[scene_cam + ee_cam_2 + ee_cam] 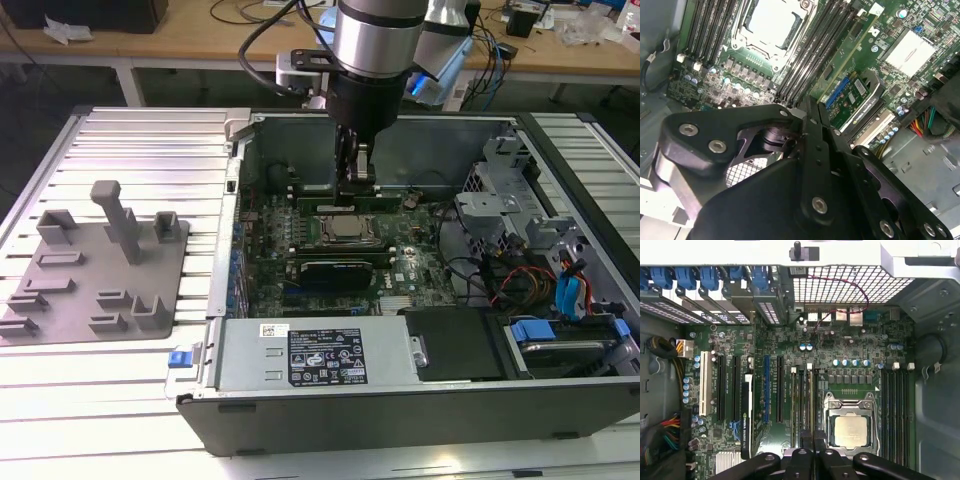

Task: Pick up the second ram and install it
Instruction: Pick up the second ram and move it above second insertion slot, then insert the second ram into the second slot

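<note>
Second ram (380,199), likely light, stiff and fragile, is held in the air above the memory slots; tool (356,186), fingers closed together, is touching its top edge mid-length.

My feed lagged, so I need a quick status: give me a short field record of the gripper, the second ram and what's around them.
gripper: inside the open computer case, shut on the second ram
second ram: lengthwise over the memory slots, between processor socket and black expansion card
seated: no
outside case: grey parts tray on the exterior view's left
</note>
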`<action>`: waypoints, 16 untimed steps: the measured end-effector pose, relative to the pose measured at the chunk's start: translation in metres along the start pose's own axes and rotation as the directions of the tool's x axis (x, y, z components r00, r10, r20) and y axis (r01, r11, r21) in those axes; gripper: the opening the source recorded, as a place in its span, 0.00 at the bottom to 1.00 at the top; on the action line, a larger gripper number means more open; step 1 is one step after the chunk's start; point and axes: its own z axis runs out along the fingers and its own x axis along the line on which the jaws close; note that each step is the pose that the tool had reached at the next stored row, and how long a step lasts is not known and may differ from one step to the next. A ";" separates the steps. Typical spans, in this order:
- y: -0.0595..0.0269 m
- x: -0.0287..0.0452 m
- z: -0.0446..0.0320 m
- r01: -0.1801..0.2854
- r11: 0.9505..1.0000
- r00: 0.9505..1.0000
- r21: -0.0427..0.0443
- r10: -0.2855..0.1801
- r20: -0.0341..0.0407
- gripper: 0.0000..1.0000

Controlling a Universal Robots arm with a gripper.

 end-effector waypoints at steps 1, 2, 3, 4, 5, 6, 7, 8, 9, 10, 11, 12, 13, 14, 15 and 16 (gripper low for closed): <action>0.0000 0.0000 0.0000 0.000 1.000 1.000 0.000 0.000 0.000 0.09; 0.0000 0.0000 0.0001 0.000 1.000 1.000 0.000 0.000 0.000 0.09; 0.0000 0.0000 0.0000 0.000 1.000 1.000 0.000 0.000 0.000 0.09; 0.0000 0.0000 0.0001 0.000 1.000 1.000 0.000 0.000 0.000 0.09; 0.0000 0.0000 0.0001 0.000 1.000 1.000 0.000 0.000 0.000 0.09; 0.0000 0.0000 0.0001 0.000 1.000 1.000 0.000 0.000 0.000 0.09; 0.0000 0.0000 0.0001 0.000 1.000 1.000 0.000 0.000 0.000 0.09; 0.0000 0.0000 0.0001 0.000 1.000 1.000 0.000 0.000 0.000 0.09; 0.0000 0.0000 0.0001 0.000 1.000 1.000 0.000 0.000 0.000 0.09; 0.0000 0.0000 0.0001 0.000 1.000 1.000 0.000 0.000 0.000 0.09; 0.0000 0.0000 0.0001 0.000 1.000 1.000 0.000 0.000 0.000 0.09; 0.0000 0.0000 0.0002 0.000 1.000 1.000 0.000 0.000 0.000 0.09; -0.0001 0.0000 0.0016 0.000 1.000 1.000 0.000 0.000 0.000 0.09; -0.0002 -0.0001 0.0036 0.000 1.000 1.000 0.000 0.000 0.000 0.09; -0.0004 -0.0001 0.0074 0.000 1.000 1.000 0.000 0.000 0.000 0.09; -0.0006 -0.0002 0.0099 0.000 1.000 1.000 0.000 0.000 0.000 0.09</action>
